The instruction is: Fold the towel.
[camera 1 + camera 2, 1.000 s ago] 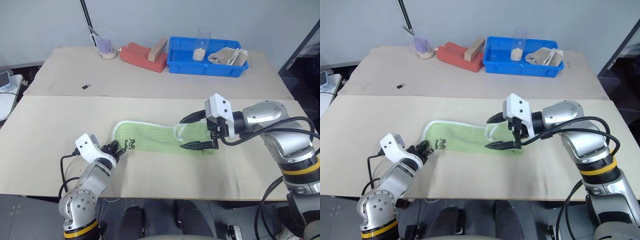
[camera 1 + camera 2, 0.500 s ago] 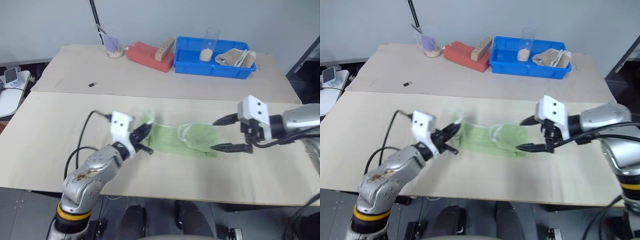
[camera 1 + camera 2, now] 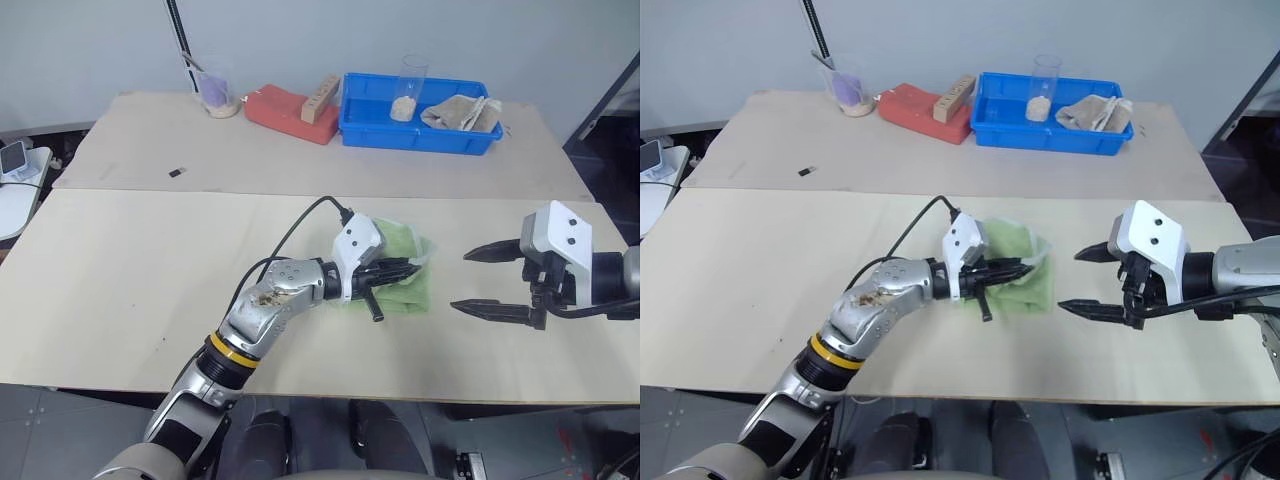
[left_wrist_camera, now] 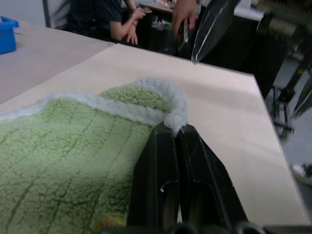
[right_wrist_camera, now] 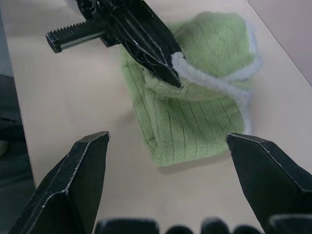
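Observation:
The light green towel [image 3: 405, 296] with white edging lies doubled over on itself in the middle of the near table. My left gripper [image 3: 410, 268] reaches across from the left and is shut on the towel's white edge [image 4: 171, 109], holding that end above the lower layer. In the right wrist view the left gripper's black fingers [image 5: 141, 34] pinch the white hem over the towel [image 5: 195, 122]. My right gripper [image 3: 462, 281] hovers open just right of the towel, apart from it, with nothing between its fingers.
At the back stand a blue bin [image 3: 415, 137] holding a beige rag [image 3: 458, 112] and a clear cup [image 3: 405, 90], a red block [image 3: 285, 108] bearing a wooden piece [image 3: 320, 97], and a beaker [image 3: 212, 88]. A small dark item [image 3: 175, 173] lies far left. People sit beyond the table [image 4: 122, 19].
My left gripper has carried the towel's left end rightward over the rest, doubling it. My right gripper has drawn back to the right, off the towel, still open.

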Controlling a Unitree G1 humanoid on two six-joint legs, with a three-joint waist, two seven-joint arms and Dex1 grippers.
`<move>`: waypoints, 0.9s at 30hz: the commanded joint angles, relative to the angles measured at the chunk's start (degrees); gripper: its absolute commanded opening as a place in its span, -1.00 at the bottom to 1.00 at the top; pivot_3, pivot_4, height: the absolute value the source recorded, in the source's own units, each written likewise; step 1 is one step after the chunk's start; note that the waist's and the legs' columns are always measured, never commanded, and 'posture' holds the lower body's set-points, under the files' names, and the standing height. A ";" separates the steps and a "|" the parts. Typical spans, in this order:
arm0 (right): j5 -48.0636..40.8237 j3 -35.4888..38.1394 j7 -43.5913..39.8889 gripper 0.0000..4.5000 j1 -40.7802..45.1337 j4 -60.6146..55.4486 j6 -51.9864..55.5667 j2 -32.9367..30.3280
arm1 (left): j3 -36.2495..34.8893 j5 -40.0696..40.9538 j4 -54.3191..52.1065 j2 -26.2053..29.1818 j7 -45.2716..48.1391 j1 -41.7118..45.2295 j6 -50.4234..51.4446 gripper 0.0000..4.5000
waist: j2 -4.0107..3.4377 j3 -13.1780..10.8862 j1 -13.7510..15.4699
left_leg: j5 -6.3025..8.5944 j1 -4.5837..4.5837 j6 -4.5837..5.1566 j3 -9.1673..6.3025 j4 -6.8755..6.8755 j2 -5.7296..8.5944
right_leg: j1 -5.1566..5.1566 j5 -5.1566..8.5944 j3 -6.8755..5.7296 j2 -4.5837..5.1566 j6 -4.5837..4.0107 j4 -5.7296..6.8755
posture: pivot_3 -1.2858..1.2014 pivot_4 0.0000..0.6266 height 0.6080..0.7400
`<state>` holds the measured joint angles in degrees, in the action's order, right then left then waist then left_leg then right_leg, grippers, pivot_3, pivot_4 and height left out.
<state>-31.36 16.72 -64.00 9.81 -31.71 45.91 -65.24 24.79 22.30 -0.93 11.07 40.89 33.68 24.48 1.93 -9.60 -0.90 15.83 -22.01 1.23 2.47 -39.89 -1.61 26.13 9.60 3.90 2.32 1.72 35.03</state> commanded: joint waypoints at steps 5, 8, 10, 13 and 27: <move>-1.84 4.01 2.03 0.88 -1.48 -2.27 1.31 -1.11 | -1.34 -0.09 -1.09 -1.58 5.77 -0.01 -0.74 -0.15 | 0.00 0.00 0.11 | 0.00 0.01 0.00 -0.02 -0.05 0.00 | 0.01 -0.04 0.03 0.01 0.08 -0.05 | 0.03 -0.52 0.60; -1.78 4.19 2.68 0.88 -2.04 -1.54 0.75 -0.75 | -2.04 0.05 -2.35 -1.80 6.40 -0.75 0.00 0.53 | 0.00 0.00 0.13 | 0.00 0.00 0.00 -0.03 -0.05 0.00 | 0.01 -0.03 0.03 0.01 0.09 -0.05 | 0.03 -0.52 0.60; -1.83 3.65 3.75 0.88 -1.13 -0.59 0.59 -0.04 | -3.34 1.35 -3.29 -1.83 7.32 -0.84 0.47 0.91 | 0.00 0.00 0.11 | 0.00 0.00 0.00 -0.03 -0.05 0.00 | 0.01 -0.03 0.03 0.01 0.09 -0.04 | 0.03 -0.52 0.60; -1.65 1.93 5.75 0.88 0.59 0.78 0.39 1.17 | -5.94 3.74 -5.26 -0.52 9.32 -0.10 1.79 0.98 | 0.00 0.00 0.00 | 0.00 0.01 0.00 -0.03 -0.05 0.00 | 0.00 -0.03 0.03 0.01 0.09 -0.02 | 0.03 -0.52 0.60; 2.35 -12.18 30.65 0.88 9.87 6.67 6.74 25.76 | -23.14 6.48 -13.27 31.03 27.88 -4.90 -2.11 0.98 | -0.05 0.02 -1.16 | -0.01 0.00 0.00 -0.16 0.02 -0.22 | 0.10 -0.01 0.03 -0.29 0.04 -0.04 | 0.03 -0.52 0.60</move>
<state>-29.32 4.40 -35.22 19.01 -24.94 52.16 -39.96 3.91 27.94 -11.95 41.63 68.03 28.67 23.81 1.87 -9.58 -2.05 15.82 -22.03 1.24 2.31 -39.87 -1.77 26.23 9.60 3.94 2.11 1.79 34.98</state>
